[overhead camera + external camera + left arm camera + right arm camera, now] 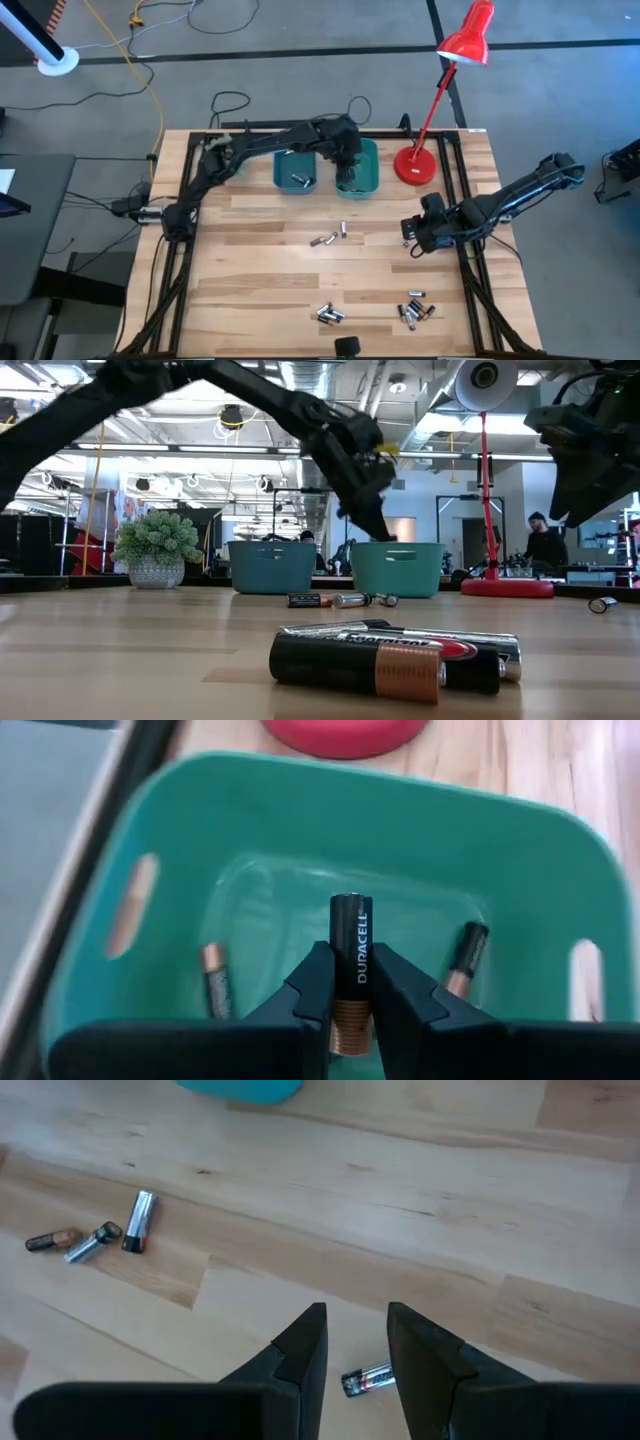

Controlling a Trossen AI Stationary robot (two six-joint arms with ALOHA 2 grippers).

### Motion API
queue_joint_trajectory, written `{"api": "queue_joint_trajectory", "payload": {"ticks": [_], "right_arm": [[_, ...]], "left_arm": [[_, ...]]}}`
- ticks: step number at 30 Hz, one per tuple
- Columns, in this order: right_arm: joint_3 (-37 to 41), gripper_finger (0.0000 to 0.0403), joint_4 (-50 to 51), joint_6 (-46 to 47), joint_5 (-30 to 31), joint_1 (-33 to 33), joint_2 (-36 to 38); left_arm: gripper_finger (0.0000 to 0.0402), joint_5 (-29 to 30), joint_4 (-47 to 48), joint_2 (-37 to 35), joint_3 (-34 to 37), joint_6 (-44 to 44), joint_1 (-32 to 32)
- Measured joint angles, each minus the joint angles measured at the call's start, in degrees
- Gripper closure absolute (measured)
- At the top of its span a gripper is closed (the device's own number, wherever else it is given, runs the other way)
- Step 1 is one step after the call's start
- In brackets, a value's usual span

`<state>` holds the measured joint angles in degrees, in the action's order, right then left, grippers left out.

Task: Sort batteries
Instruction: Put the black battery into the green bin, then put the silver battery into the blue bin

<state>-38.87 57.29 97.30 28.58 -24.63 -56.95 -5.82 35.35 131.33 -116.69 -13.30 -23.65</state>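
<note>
Starting at the left of the high view, we see the left gripper (342, 988) hanging over the right-hand teal plastic bin (368, 170), its two dark fingers pinched on a black-and-copper cylindrical battery (350, 955) whose long axis runs out between the fingertips, copper end back between the fingers and black end pointing down into the bin. In the left wrist view two more copper-and-black cells (215, 982) lie on the bin floor either side of the held one, so we judge the coming move to be a plain release: the cell is already inside the rim, with the walls well clear of the fingers on all sides and bare floor directly under it. The neighbouring teal bin (295, 168) just to the left holds several cells of its own. Moving right across the pale wooden table (260, 270), a small cluster of silver cells (328, 238) lies mid-table, and two more heaps (328, 314) sit near the front edge. Farther right, the right gripper (355, 1335) hovers low near the table's right side with its fingers partly apart and nothing between them; a single silver-and-red cell (367, 1379) lies on the wood just beneath and between its tips, long axis crosswise to the fingers, with open wood around it. That cell is plainly the right arm's nearest target.
</note>
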Motion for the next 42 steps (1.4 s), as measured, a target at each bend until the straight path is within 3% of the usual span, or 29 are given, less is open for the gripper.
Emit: {"api": "queue_joint_trajectory", "payload": {"ticks": [7, 11, 32, 42], "right_arm": [[0.0, 0.0278, -1.4, 0.9, -0.1, -0.1, -0.5], [0.0, 0.0278, -1.2, 1.7, -0.1, -0.1, -0.5], [0.0, 0.0278, -1.2, 2.8, -0.2, 0.0, -0.5], [0.0, 0.0278, -1.2, 2.8, -0.2, 0.0, -0.5]], "left_arm": [[0.0364, -1.5, 2.8, 8.2, -7.1, 0.0, -0.4], [0.0358, -0.8, -0.4, 7.2, -7.2, -1.7, -0.4], [0.0273, 2.1, 1.3, 7.5, -7.2, -1.2, 0.0], [0.0271, 3.7, 1.3, 3.6, -7.2, -2.3, 0.0]]}}
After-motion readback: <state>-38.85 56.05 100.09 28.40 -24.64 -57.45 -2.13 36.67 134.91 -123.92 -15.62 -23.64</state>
